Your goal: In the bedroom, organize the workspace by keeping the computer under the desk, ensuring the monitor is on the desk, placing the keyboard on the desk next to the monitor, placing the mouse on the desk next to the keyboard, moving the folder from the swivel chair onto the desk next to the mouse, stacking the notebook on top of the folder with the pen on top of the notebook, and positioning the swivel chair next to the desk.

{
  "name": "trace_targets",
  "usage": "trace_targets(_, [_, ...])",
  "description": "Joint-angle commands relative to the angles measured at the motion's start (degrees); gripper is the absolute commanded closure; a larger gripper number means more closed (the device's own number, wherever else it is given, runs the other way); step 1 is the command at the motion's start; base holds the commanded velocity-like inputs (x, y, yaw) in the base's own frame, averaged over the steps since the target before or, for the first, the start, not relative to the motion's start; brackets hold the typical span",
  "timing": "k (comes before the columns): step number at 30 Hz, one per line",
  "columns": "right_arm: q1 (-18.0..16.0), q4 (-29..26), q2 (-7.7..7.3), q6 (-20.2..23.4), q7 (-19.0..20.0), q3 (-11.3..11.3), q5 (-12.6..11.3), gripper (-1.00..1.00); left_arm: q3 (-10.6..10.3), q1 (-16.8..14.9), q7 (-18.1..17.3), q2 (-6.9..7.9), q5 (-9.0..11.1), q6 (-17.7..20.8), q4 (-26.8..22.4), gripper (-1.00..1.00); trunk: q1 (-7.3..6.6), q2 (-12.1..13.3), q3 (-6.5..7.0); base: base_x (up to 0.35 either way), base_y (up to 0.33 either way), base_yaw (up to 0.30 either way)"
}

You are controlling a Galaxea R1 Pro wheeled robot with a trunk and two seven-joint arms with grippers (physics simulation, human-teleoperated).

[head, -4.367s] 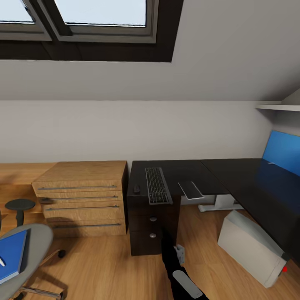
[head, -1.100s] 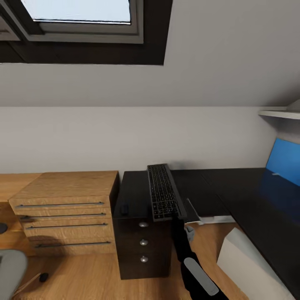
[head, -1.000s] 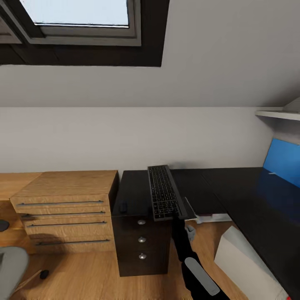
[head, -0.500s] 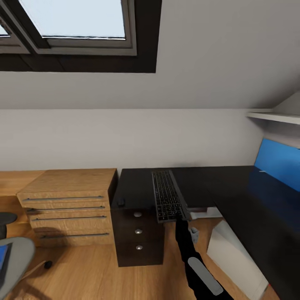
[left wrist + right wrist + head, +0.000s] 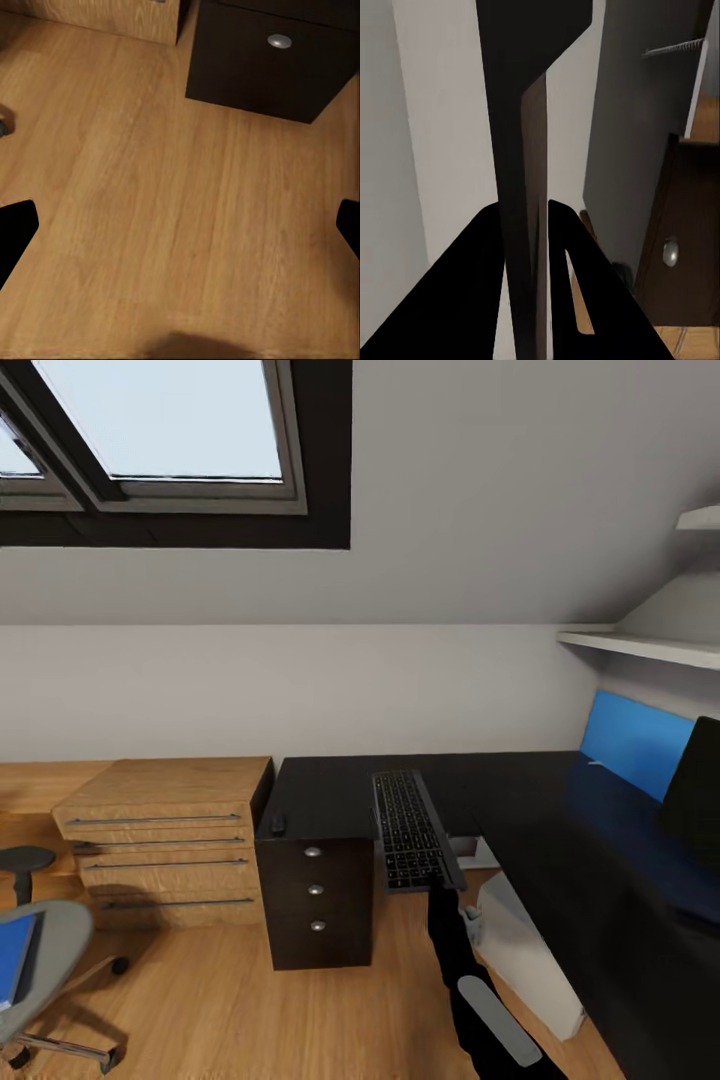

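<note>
Right gripper point(image 5: 523, 225) clamped on keyboard point(image 5: 408, 830) edge, held over bench point(image 5: 520, 800) corner.
Head: I'm gripping one end only, so it could pivot or slip on the way toward the monitor point(image 5: 692, 785); mouse point(image 5: 277, 824) sits apart on the drawer unit point(image 5: 315, 900). Right wrist: fingers pinch the thin slab edge-on. Left wrist: left gripper point(image 5: 180, 225) spread, empty, over floor point(image 5: 150, 225).

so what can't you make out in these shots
- Monitor: head view, cut off by the right edge; its stand and screen face cannot be seen.
- Folder on the chair: head view, cut off by the left edge; notebook and pen cannot be made out.
- Computer: head view, partly hidden behind the right arm and under the desk.
- Mouse: head view, too small for detail.
- Keyboard: right wrist view, seen edge-on in the right pincer; keys hidden.
</note>
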Motion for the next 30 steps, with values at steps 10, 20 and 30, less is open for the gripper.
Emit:
trace_targets(10, [-0.07, 0.10, -0.05, -0.16, -1.41, -0.64, -0.49, 1.00, -0.37, 0.01, 0.44, 0.11, 0.58, -0.03, -0.08, -1.00, -2.23, 3.98, 1.74, -0.286, -0.244, 0.000])
trace_targets(20, [-0.07, 0.12, -0.05, -0.15, -1.58, -0.70, -0.49, 1.00, -0.07, 0.01, 0.44, 0.16, 0.63, -0.02, -0.13, -1.00, -4.42, 7.99, 3.54, -0.286, -0.236, 0.000])
trace_targets(30, [-0.07, 0.24, -0.05, -0.11, -1.81, -1.35, -0.49, 1.00, -0.04, 0.01, 0.44, 0.17, 0.60, -0.02, -0.13, -1.00, -6.62, 12.00, 5.33, -0.295, -0.190, 0.000])
